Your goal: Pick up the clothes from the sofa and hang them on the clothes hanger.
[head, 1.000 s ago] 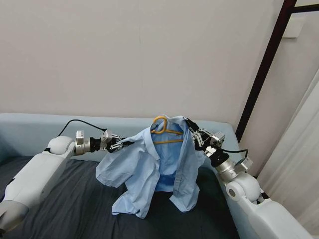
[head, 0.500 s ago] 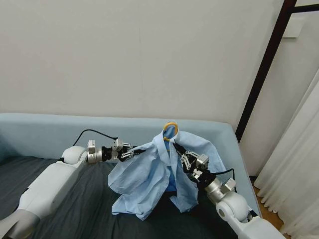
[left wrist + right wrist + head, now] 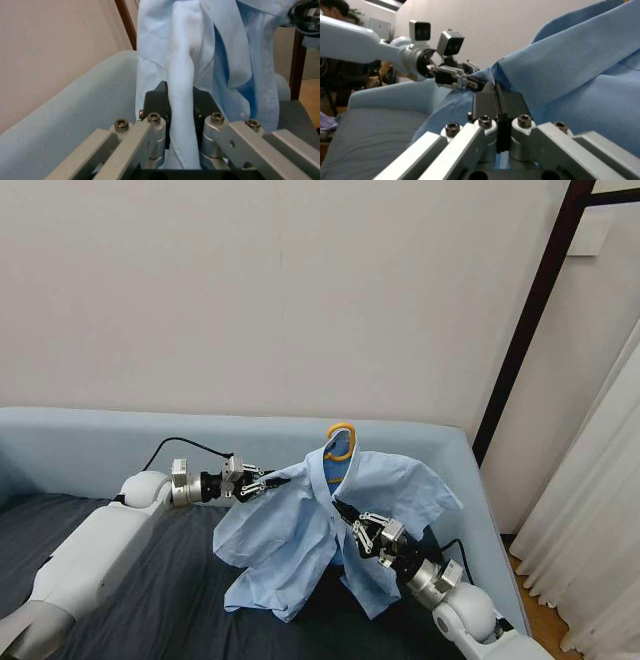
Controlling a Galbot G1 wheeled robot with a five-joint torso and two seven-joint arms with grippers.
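Shirt (image 3: 290,535), light blue, hung spread in the air above the sofa (image 3: 70,442), stretched between the two arms. An orange hanger (image 3: 340,436) poked its hook out at the collar. From the head view, the left end effector (image 3: 262,483) gripped the cloth at the shirt's left shoulder, and the right end effector (image 3: 347,518) held the front edge lower down, near the middle of the shirt. The hem dropped toward the dark seat (image 3: 150,580); contact there could not be judged.

The left wrist view added what the head view could not: the left end effector (image 3: 181,112) was clenched on a narrow vertical fold of shirt (image 3: 182,75), the cloth passing between its pads. The right wrist view showed the right end effector (image 3: 496,103) pinched tight on the shirt's edge (image 3: 570,67), with the left end effector (image 3: 463,81) farther off, clamped on the same cloth before the pale wall (image 3: 520,22).
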